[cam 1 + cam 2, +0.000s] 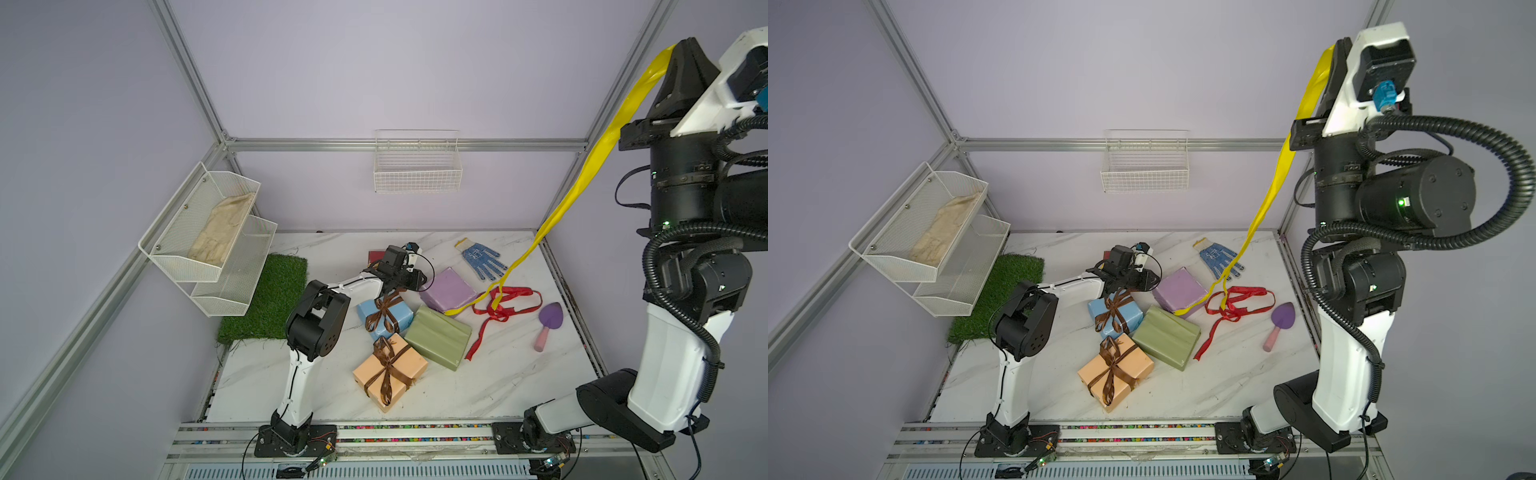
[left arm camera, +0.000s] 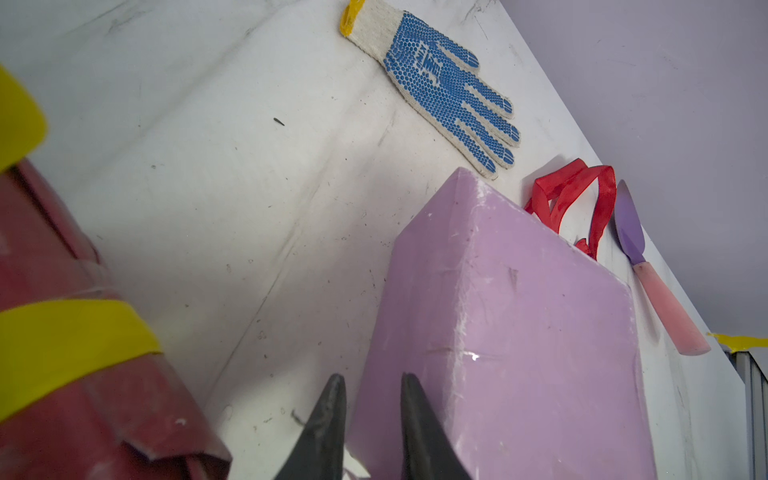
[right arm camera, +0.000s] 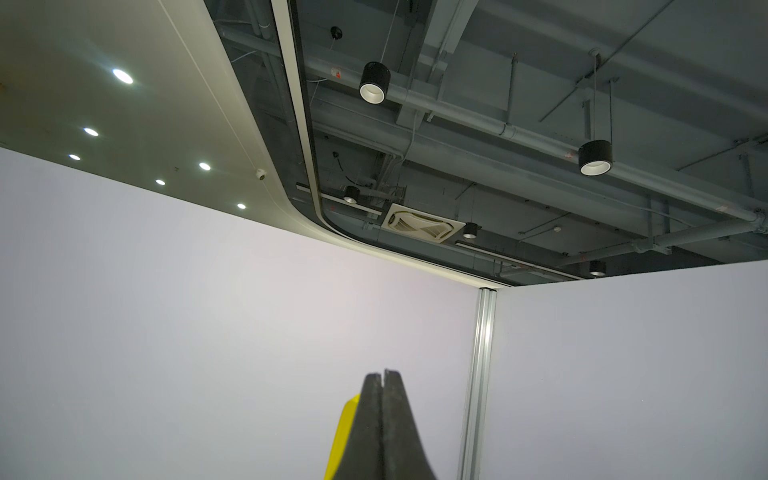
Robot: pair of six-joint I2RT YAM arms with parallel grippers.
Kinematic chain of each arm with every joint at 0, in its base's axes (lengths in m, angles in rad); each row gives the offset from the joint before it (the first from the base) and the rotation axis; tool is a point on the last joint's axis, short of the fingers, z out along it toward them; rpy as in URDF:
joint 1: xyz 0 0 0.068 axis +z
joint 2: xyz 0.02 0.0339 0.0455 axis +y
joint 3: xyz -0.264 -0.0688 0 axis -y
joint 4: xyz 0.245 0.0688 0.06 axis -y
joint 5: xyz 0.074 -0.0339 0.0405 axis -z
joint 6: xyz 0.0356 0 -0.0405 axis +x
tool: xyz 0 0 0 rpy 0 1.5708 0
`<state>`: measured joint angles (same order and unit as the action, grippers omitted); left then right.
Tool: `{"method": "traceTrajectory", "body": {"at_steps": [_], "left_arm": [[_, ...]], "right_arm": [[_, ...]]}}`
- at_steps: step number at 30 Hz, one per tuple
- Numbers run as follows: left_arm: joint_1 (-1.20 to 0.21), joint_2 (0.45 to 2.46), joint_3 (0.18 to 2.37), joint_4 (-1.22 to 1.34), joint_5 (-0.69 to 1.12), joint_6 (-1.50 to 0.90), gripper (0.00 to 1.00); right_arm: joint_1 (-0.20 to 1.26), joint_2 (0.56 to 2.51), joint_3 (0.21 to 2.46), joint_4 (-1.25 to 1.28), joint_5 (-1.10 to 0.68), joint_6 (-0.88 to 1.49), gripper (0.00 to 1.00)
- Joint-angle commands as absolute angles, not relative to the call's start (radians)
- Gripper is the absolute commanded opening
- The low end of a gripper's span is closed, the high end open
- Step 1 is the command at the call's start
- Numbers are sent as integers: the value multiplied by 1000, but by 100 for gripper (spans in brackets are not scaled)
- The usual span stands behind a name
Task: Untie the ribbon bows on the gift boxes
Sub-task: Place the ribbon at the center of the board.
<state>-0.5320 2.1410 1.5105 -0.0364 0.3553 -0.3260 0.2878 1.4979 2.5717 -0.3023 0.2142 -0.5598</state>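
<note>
Yellow satin is stretching in one long slanting line: we are clenching the yellow ribbon (image 1: 598, 158) in our right gripper (image 3: 383, 374), held high, and its far end is lying well below against the lilac box (image 1: 446, 289). Our left gripper (image 2: 370, 399) is hovering narrowly parted, nothing showing between its tips, low between the lilac box and the dark red box.

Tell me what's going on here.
The right hand, raised high, is shut on a yellow ribbon that trails down to the table, ending by the lilac box. The left hand sits low between that box and the dark red box, open, nothing seen in it. The olive green box is bare, a red ribbon lies loose, and brown bows are tied on the light blue box and peach box.
</note>
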Motion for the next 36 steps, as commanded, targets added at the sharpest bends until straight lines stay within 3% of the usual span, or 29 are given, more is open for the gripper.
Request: {"method": "traceTrajectory", "body": {"at_steps": [1,9,24,36], "left_arm": [[-520,2079,1549,-27,374,-313,26],[-510,2019,1511,-37,353,-300,27],[-485,1799,1448,-151,277,-258,45],[-415,1626,1293,-210,217,-235,53]], "right_arm": [[287,1496,2542,-259,248,-610,0],[288,1450,2374,-265,310,-608,0],[279,1168,1544,-193,531,-336,0],[103,1158,1132,-195,411,-27,0]]}}
